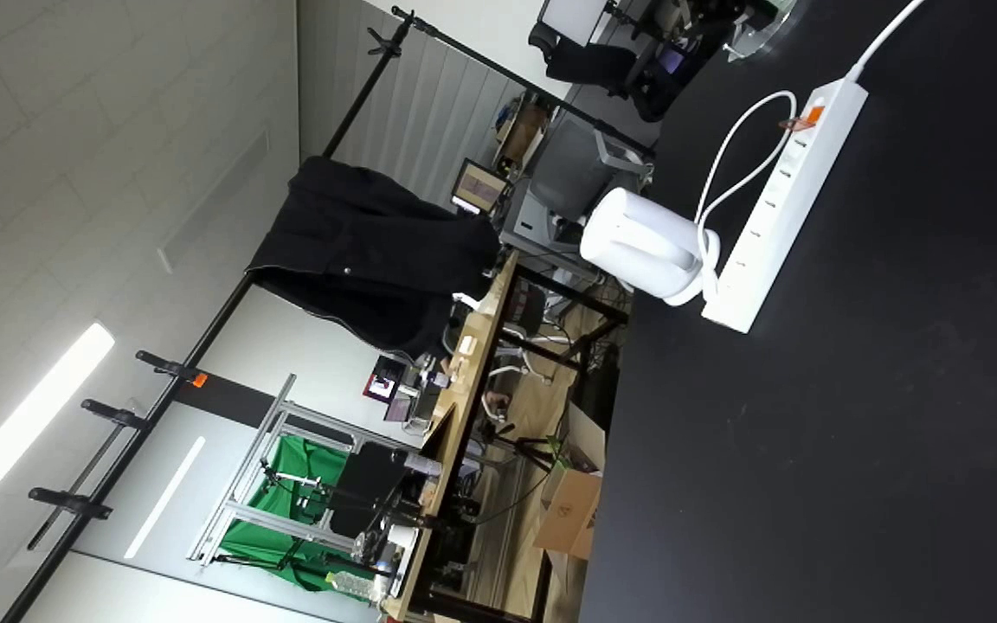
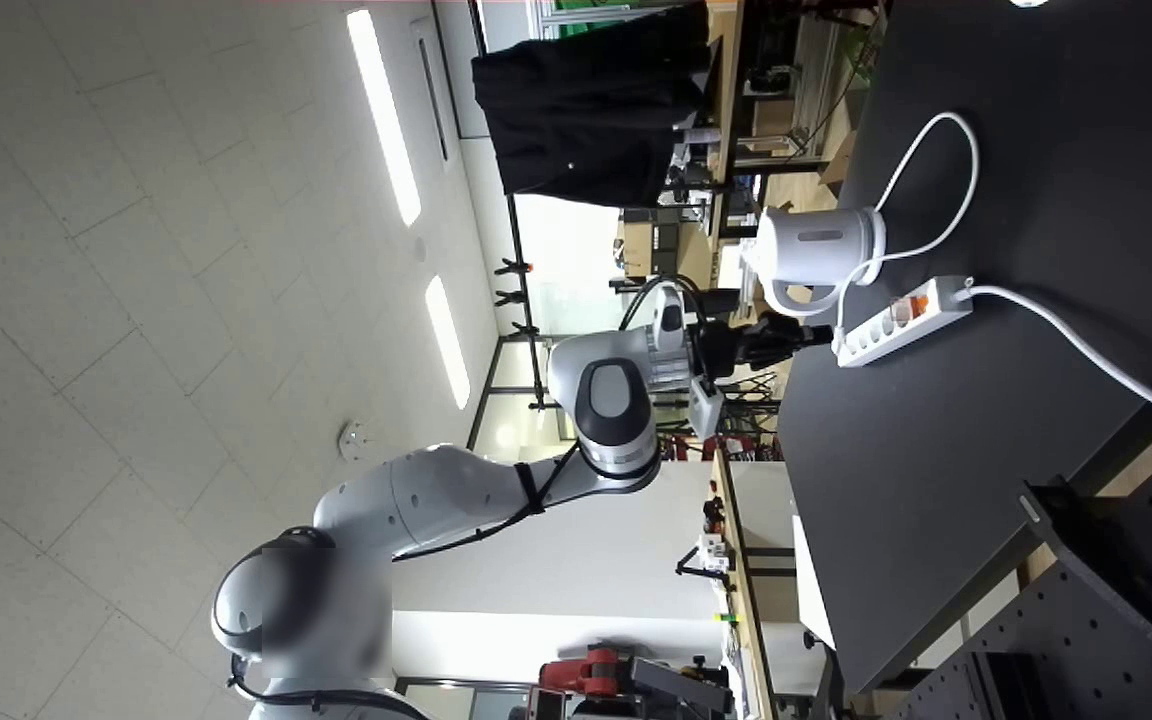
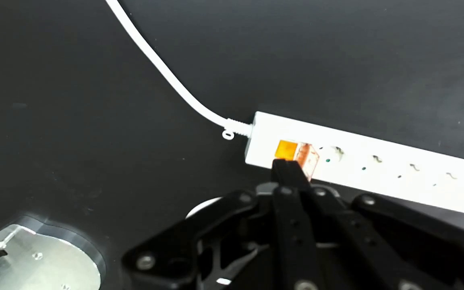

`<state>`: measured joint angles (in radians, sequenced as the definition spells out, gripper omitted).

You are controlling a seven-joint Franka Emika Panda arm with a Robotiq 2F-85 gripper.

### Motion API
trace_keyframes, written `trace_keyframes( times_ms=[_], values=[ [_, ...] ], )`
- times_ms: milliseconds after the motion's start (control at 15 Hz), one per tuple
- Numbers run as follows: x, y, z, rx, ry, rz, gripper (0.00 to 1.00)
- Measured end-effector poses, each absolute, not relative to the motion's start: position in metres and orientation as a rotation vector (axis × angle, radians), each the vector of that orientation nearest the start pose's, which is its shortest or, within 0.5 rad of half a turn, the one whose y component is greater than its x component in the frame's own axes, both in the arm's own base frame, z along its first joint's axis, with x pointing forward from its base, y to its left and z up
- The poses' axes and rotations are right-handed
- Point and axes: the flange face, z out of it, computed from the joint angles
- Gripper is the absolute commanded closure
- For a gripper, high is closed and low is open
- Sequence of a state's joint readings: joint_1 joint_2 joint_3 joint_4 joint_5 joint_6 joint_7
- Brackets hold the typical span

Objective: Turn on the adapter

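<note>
In the wrist view the pincer (image 3: 289,169) is nearest, its fingers together, the tips hiding a bit of the edge of the adapter (image 3: 377,169) beside its orange switch (image 3: 286,149); whether they touch, I cannot tell. The long white adapter lies on the dark tabletop (image 3: 87,104), a cord (image 3: 166,75) leaving its switch end. Just beside it, in both exterior views, stands a white kettle (image 2: 821,246), its lead (image 2: 975,160) running to the adapter's opposite end. Farther off, a black garment (image 1: 377,235) hangs from a pole (image 1: 220,318), green cloth (image 1: 317,454) beyond.

The rounded white arm (image 2: 441,490) has a screw-dotted black gripper (image 3: 288,167).
</note>
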<state>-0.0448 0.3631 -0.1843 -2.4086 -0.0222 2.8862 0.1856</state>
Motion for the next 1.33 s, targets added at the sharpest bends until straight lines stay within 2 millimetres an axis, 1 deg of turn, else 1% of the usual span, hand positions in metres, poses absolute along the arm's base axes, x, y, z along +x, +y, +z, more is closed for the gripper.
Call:
trace_keyframes(
  times_ms=[200, 467, 933, 1133, 1333],
  values=[
    [0.501, -0.123, 0.172, -3.154, 0.625, -0.294, 1.0],
    [0.516, -0.128, 0.153, -3.143, 0.669, -0.361, 1.0],
    [0.543, -0.126, 0.11, -3.126, 0.724, -0.318, 1.0],
    [0.55, -0.121, 0.094, -3.114, 0.741, -0.305, 1.0],
    [0.552, -0.116, 0.081, -3.092, 0.768, -0.285, 1.0]
  ],
)
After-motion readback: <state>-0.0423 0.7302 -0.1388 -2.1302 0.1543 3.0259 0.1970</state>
